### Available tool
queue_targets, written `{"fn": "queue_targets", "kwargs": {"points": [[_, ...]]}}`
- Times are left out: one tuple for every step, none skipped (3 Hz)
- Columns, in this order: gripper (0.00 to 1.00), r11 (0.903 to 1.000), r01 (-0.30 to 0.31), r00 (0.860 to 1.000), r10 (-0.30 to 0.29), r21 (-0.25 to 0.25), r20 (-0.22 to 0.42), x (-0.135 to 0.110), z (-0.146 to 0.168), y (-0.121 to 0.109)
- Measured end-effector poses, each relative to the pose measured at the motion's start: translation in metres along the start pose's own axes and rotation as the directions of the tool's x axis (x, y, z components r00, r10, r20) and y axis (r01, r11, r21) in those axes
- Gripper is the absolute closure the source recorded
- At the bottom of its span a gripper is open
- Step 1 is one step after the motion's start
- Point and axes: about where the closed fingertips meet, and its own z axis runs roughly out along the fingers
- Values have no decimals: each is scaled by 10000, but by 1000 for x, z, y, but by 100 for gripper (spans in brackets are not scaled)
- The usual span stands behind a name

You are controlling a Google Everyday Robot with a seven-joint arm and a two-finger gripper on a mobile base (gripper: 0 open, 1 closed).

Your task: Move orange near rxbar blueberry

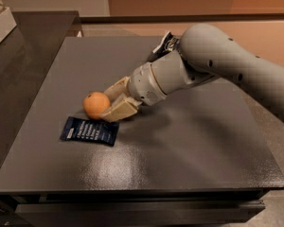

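The orange (95,105) is a small round fruit on the left part of the grey table (189,145). My gripper (107,105) reaches in from the right, and its tan fingers (121,109) are opening at the orange's right side. The orange is at or just above the table surface. The rxbar blueberry (90,130), a flat navy wrapper with white text, lies on the table directly in front of the orange, almost touching it.
A dark blue-black snack bag (164,44) stands behind my arm (217,60) near the table's back. A white box (0,25) sits on the dark counter at far left. The table's front edge runs along the bottom.
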Motion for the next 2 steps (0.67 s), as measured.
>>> {"fn": "queue_targets", "kwargs": {"points": [[13, 10000, 21, 10000, -21, -30, -5, -1, 1, 1], [0, 10000, 43, 10000, -43, -60, -10, -2, 3, 2]]}}
